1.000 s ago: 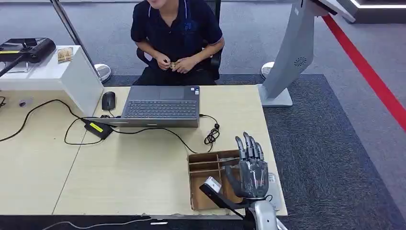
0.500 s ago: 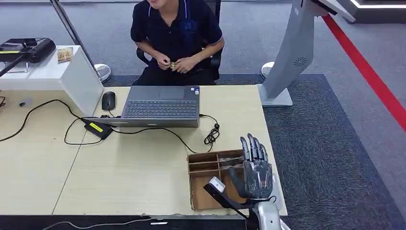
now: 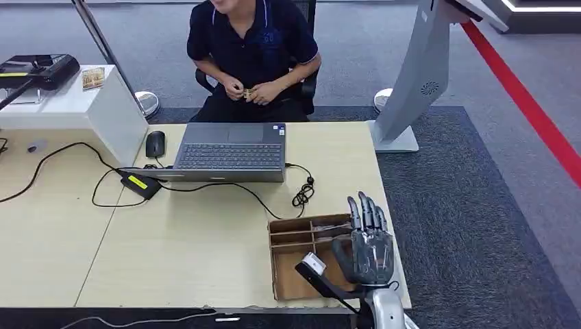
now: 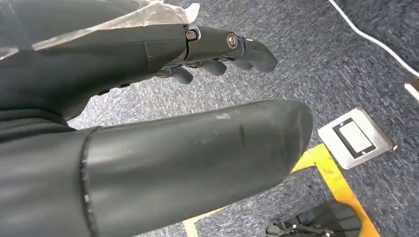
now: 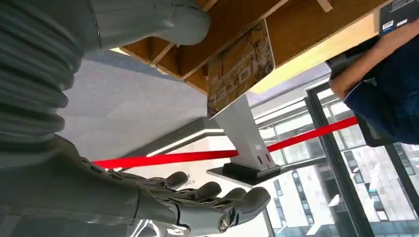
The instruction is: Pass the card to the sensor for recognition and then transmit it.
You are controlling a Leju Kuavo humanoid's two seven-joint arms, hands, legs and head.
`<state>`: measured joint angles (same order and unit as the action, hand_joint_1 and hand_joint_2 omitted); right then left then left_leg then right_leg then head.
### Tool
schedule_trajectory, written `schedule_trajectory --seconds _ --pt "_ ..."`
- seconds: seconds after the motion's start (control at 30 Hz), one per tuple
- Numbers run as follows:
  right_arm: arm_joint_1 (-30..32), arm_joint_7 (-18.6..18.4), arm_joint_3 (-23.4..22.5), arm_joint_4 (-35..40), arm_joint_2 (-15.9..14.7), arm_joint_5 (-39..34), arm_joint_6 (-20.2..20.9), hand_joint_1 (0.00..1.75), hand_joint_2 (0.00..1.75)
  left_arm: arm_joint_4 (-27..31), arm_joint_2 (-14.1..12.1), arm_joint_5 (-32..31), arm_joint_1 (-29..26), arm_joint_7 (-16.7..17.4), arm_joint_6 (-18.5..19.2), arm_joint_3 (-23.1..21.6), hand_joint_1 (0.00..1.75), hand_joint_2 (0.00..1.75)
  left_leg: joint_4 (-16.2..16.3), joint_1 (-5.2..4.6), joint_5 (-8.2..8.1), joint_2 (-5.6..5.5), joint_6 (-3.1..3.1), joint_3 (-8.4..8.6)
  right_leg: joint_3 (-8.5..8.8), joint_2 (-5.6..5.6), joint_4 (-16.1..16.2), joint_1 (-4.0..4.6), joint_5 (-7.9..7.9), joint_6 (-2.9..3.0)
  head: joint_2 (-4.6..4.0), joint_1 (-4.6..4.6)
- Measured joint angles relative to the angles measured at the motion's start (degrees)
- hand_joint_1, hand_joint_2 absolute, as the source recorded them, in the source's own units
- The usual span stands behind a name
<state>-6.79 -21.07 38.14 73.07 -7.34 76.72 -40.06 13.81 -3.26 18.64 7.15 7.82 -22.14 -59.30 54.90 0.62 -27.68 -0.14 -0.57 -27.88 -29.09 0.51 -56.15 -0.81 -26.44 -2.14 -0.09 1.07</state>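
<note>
Your right hand (image 3: pixel 371 248) was open over the box (image 3: pixel 294 255) at the tabletop's (image 3: pixel 171 253) near right corner; the card (image 5: pixel 240 69) stood just beside it.

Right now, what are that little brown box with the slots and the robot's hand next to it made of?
The box looks like plain cardboard: matte brown, thin dividers, raw-looking edges. The right hand seems to be grey plastic or painted metal; its smooth, slightly shiny shell can't settle which.

Near wall of the cardboard tray (image 3: pixel 294 236) behind the right robot hand (image 3: pixel 370 245).
</note>
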Motion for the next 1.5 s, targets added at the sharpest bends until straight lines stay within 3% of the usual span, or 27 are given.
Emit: schedule_trajectory --seconds 0.77,0.97,1.2,1.5 --pt "-0.6 1.0 0.0 0.0 0.4 0.1 0.0 0.3 1.75 0.0 0.0 0.0 0.0 0.0 0.0 0.0 0.0 0.0 0.0 0.0 0.0 0.0 0.0 0.0 0.0 0.0 0.0 0.0 0.0 0.0 0.0 0.02" --pt "-0.6 1.0 0.0 0.0 0.5 0.0 0.0 0.58 1.75 0.0 0.0 0.0 0.0 0.0 0.2 0.0 0.0 0.0 0.0 0.0 0.0 0.0 0.0 0.0 0.0 0.0 0.0 0.0 0.0 0.0 0.0 0.02" --pt "-0.6 1.0 0.0 0.0 0.7 0.0 0.0 0.42 1.75 0.0 0.0 0.0 0.0 -0.1 0.2 0.0 0.0 0.0 0.0 0.0 0.0 0.0 0.0 -0.01 0.0 0.0 0.0 0.0 0.0 0.0 0.0 0.02" --pt "-0.6 1.1 0.0 0.0 0.8 0.0 0.0 0.44 1.75 0.0 0.0 0.0 0.0 -0.1 0.2 0.0 0.0 0.0 0.0 0.0 0.0 0.0 0.0 -0.01 -0.01 0.0 0.0 0.0 0.0 0.0 0.0 0.02"
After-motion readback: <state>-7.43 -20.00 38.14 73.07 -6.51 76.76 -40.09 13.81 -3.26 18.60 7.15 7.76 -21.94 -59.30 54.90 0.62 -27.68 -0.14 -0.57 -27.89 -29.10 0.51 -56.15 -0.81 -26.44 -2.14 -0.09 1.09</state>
